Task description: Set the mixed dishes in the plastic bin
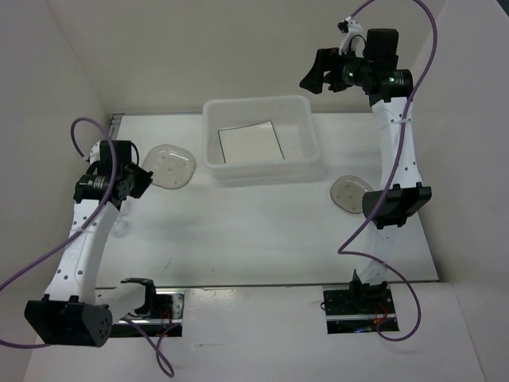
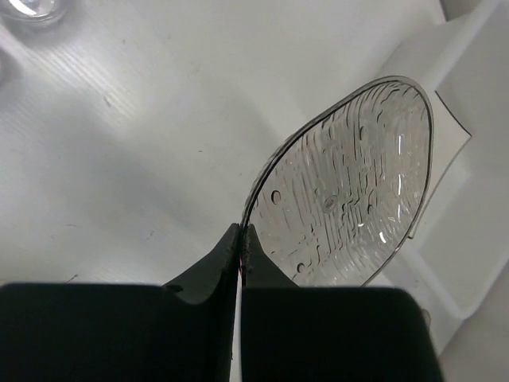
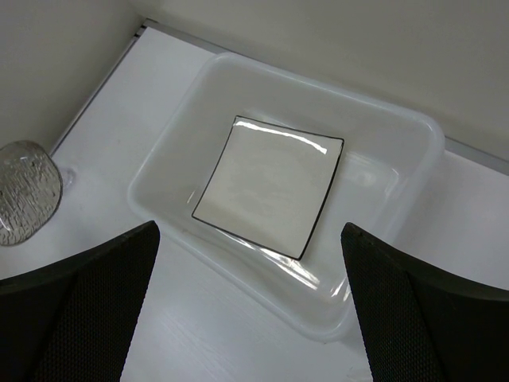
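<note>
The left tool [image 2: 241, 232] pinches the rim of a greyish, translucent speckled dish [image 2: 350, 183] left of the plastic bin [image 1: 254, 103]. The bin holds a square white plate [image 1: 250, 143] with a dark rim. The right tool [image 3: 248, 235] gapes wide above it.

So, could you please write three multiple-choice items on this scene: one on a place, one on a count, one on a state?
1. Where is the square white plate?
A) on the table
B) inside the plastic bin
C) in the right pincer

2. How many speckled dishes show in the top view?
A) two
B) four
C) none

3. The left pincer is:
A) wide open
B) shut on nothing
C) shut on a speckled dish's rim

Key:
1 B, it lies flat on the bin's floor.
2 A, one at the left pincer, another on the table right of the bin.
3 C, its fingers meet on the dish's edge.
</note>
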Available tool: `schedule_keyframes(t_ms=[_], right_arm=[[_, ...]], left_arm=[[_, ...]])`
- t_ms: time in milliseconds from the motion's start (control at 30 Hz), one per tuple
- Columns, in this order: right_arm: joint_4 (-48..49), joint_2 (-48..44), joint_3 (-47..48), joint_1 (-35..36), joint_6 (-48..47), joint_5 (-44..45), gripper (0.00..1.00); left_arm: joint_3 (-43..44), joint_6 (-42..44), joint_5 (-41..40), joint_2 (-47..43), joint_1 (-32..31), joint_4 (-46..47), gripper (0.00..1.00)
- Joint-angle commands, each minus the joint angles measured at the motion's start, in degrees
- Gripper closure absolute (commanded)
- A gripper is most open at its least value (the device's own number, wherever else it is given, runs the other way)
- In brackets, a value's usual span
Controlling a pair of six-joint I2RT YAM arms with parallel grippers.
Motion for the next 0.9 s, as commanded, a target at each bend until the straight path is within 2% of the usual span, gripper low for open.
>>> schedule_keyframes(t_ms=[0,133,400,500,700,733,833,867], right_arm=[[-0.2,-0.1,2.4,-0.4,0.1,-1.2,0.00],[-0.2,-1.4,1.9,-0.4,-0.6,-0.6,0.00],[-0.2,-4.6,0.2,-1.5,-1.7,0.0,0.00],[-0.7,-6.3,-1.7,-2.1,-2.8,0.0,0.00],[-0.2,-6.4,-1.5,-2.1,-2.8,1.6,0.00],[-0.2,-6.4,-0.2,-2.1,-2.8,1.6,0.00],[-0.2,-5.7,1.6,-2.1,-2.8,2.9,0.00],[-0.2,-5.7,1.7,-2.1,-2.8,3.0,0.00]], left_arm=[[4.2,1.3,4.8,2.6,0.2,4.2,1.00],[9.8,4.9,11.1,11.8,-0.4,12.8,1.00],[30.9,9.5,15.2,32.3,-5.1,15.5,1.00],[40.4,10.8,17.3,44.1,-8.4,15.5,1.00],[59.3,12.6,17.4,63.2,-14.2,9.7,1.00],[66.2,12.6,17.4,65.6,-15.5,8.5,1.00],[76.8,12.0,18.6,75.0,-17.3,3.3,1.00],[84.4,12.0,19.4,80.0,-17.3,0.4,1.00]])
